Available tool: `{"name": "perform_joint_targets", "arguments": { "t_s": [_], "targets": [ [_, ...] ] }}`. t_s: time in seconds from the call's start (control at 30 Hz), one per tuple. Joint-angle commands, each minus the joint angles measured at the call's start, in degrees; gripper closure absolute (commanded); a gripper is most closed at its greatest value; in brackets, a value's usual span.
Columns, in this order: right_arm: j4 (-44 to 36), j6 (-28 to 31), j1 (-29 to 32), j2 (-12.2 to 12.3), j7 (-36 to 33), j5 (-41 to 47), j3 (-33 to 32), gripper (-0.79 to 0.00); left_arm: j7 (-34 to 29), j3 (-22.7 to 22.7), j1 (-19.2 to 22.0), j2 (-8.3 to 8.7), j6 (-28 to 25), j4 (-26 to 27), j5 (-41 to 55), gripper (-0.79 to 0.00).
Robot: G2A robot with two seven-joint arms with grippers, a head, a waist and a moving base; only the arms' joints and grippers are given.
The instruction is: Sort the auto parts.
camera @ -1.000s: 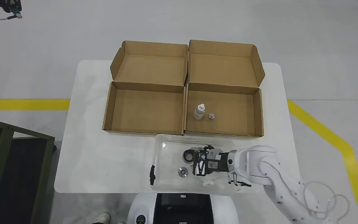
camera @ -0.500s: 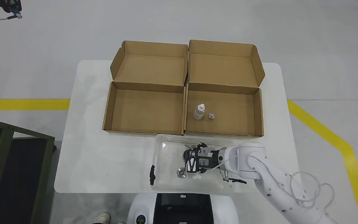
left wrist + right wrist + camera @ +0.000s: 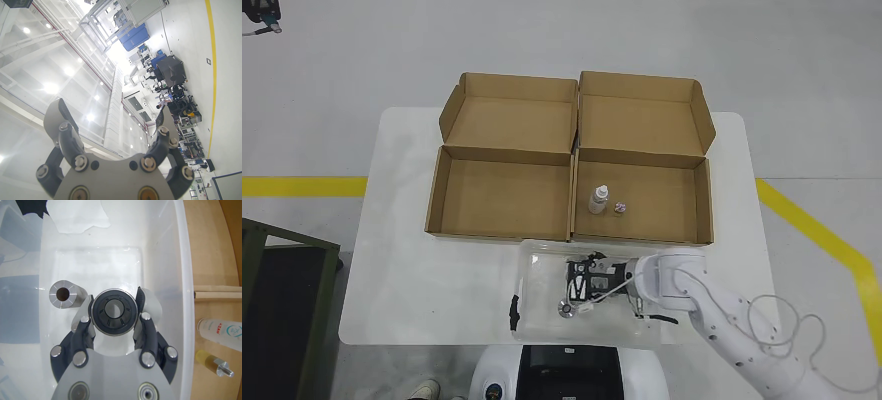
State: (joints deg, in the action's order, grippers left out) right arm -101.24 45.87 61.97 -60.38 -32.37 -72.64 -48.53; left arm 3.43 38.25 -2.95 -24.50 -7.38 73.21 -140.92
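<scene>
The black, steel-rimmed bearing [image 3: 114, 312] sits between the fingers of the right hand [image 3: 115, 298], inside the clear plastic bin [image 3: 181, 275]. Both pads are beside its rim, and the hand is closing on it, to grip across the diameter, probably so it lifts out without rolling. A steel sleeve [image 3: 63, 296] lies just beside 1 finger, apart from the bearing. Beyond the bin wall, the cardboard box [image 3: 208, 247] holds 1 bottle [image 3: 219, 330] and 1 threaded stud [image 3: 213, 363], likely sorted already. The left hand [image 3: 110, 109] points upward, fingers spread, holding nothing.
</scene>
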Motion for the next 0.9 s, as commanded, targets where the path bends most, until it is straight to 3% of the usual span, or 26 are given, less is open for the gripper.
{"name": "perform_joint_targets", "arguments": {
  "t_s": [0.0,0.1,0.5,0.87],
  "targets": [
    [-0.5,0.7,0.0,0.0,-0.3,0.6,0.0,-0.206,0.0,0.0,0.0,0.0,0.0,0.0,0.0,-0.785],
    [-1.3,1.8,0.3,0.2,-0.8,1.6,-0.6,0.0,0.0,0.0,0.0,0.0,0.0,0.0,0.0,-0.785],
    [-7.4,4.2,3.1,1.6,-0.5,11.4,-5.4,0.0,0.0,0.0,0.0,0.0,0.0,0.0,0.0,-0.785],
    [-10.2,1.7,6.5,2.7,3.1,29.2,-11.8,0.0,0.0,0.0,0.0,0.0,0.0,0.0,0.0,-0.785]
  ]
}}
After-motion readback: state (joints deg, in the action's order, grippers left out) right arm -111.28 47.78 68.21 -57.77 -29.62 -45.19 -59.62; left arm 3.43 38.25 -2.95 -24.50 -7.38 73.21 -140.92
